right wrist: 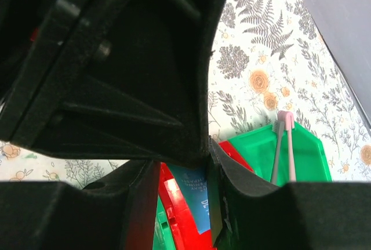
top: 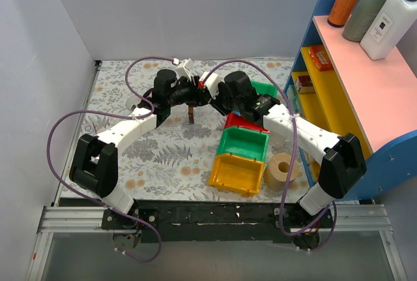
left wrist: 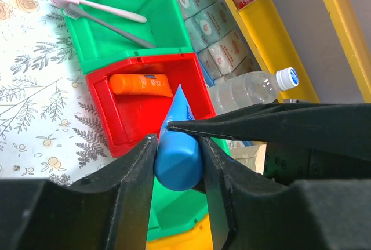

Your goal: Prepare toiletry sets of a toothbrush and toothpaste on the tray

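Top view: both arms meet nose to nose over the table, left gripper (top: 188,93) and right gripper (top: 208,89) crowded together, the tube hidden btwn them. Just under that meeting point a dark brown upright of the tray (top: 191,114) shows; its clear part can't be made out.

Only the wrist cams show the grip. Left wrist: left gripper (left wrist: 177,145) is closed onto the toothpaste (left wrist: 177,166), both fingers pressed on its sides near the rounded end, tube up in the air. One right-gripper finger (left wrist: 261,125) lies across the tube just past the left fingertips. Right wrist: view mostly blocked by the left gripper's black body; the right gripper (right wrist: 182,171) has the tube (right wrist: 194,195) btwn its fingers too, so both grippers hold it.

Bins, the top and left wrist views show all four in a row: yellow bin (top: 236,174), lower green bin (top: 244,144), red bin (top: 246,123), far green bin (top: 264,89).
- Red bin (left wrist: 107,111), beyond and below the left fingertips: an orange tube (left wrist: 139,84) lying along its far wall.
- Far green bin (left wrist: 87,41), past the red one: a pink-headed toothbrush (left wrist: 98,6) and a grey toothbrush (left wrist: 110,28), side by side.

Toothpaste look: bright blue, tapering to a flat crimped end pointing away from the left wrist; white print on it in the right wrist view.
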Motion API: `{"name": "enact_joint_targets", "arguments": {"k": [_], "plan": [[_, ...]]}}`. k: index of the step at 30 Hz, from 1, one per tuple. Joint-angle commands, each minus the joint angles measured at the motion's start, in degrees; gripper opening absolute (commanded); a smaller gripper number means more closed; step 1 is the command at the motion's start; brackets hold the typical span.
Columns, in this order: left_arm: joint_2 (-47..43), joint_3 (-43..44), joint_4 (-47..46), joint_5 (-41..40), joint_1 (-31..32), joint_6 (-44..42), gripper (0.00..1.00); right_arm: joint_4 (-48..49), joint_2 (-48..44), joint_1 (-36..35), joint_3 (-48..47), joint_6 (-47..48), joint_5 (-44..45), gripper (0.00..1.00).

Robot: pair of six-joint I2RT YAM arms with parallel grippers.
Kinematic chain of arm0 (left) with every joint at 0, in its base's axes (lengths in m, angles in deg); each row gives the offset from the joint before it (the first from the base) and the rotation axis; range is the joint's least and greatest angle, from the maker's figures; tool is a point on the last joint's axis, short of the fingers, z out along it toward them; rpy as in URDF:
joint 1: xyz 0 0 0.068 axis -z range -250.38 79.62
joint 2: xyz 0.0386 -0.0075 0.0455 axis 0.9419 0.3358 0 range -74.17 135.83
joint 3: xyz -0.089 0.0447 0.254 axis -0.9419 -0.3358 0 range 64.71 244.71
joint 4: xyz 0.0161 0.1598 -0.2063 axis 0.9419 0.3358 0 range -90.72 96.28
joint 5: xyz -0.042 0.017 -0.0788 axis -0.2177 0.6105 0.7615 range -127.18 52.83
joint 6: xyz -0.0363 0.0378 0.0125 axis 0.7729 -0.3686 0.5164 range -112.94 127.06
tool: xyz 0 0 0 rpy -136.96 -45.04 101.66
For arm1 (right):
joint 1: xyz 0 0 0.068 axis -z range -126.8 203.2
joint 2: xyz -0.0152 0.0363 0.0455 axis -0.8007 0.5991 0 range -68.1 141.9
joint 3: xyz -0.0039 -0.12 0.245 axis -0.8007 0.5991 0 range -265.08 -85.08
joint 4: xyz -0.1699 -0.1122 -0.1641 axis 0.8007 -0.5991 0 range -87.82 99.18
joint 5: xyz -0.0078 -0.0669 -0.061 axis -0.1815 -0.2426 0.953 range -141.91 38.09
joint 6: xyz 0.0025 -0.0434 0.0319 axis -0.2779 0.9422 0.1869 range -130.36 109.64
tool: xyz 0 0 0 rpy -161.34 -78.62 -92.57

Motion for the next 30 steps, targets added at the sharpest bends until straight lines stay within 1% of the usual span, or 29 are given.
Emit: {"name": "enact_joint_targets", "arguments": {"k": [1, 4, 5, 8, 11, 12, 14, 15, 18, 23, 26, 27, 28, 30], "plan": [[1.6, 0.9, 1.6, 2.5, 1.8, -0.2, 0.25, 7.3, -0.6, -0.6, -0.8, 1.1, 3.3, 0.01], [2.3, 0.8, 0.9, 3.8, 2.0, 0.8, 0.1, 7.8, -0.6, -0.6, -0.4, 1.1, 4.5, 0.01], [2.4, 0.7, 0.9, 3.8, 2.0, 1.0, 0.01, 8.3, -0.6, -0.6, -0.1, 1.0, 4.7, 0.01], [2.2, 0.6, 0.5, 3.9, 2.0, 0.4, 0.0, 8.8, -0.6, -0.6, 1.0, 1.0, 5.3, 0.04], [1.2, 0.2, 0.0, 3.8, 2.0, -0.3, 0.0, 8.8, -0.7, -0.5, 1.9, 0.6, 5.5, 0.12], [0.7, 0.0, -0.1, 3.6, 2.0, -0.8, 0.0, 8.9, -0.9, -0.5, 2.1, 0.5, 5.6, 0.18], [0.1, -0.3, -0.6, 3.0, 1.6, -0.7, 0.0, 9.1, -1.0, -0.3, 3.0, 0.1, 5.6, 0.25], [-0.1, -0.5, -0.9, 3.0, 1.2, 0.2, 0.0, 9.3, -1.3, -0.3, 3.2, -0.1, 5.4, 0.3], [-0.7, -1.6, -3.1, 4.3, -0.8, 2.5, 0.0, 9.4, -1.9, 0.6, 4.4, -0.9, 4.6, 0.4], [-1.6, -2.9, -5.8, 5.4, -3.1, 3.9, 0.0, 9.1, -3.0, 0.8, 5.2, -1.0, 3.1, 0.45], [-1.9, -3.2, -6.6, 6.0, -3.8, 4.6, 0.0, 8.6, -3.5, 0.8, 5.4, -1.0, 2.6, 0.5], [-2.0, -3.4, -7.2, 6.3, -4.1, 4.7, 0.0, 8.4, -3.6, 0.9, 5.4, -1.1, 2.6, 0.57], [-2.1, -3.5, -7.6, 6.4, -4.4, 5.0, 0.0, 8.4, -3.6, 0.9, 5.6, -1.4, 2.6, 0.59], [-2.3, -3.6, -7.8, 6.6, -5.1, 5.1, 0.0, 8.4, -3.9, 1.3, 5.9, -1.8, 2.5, 0.6]]}}
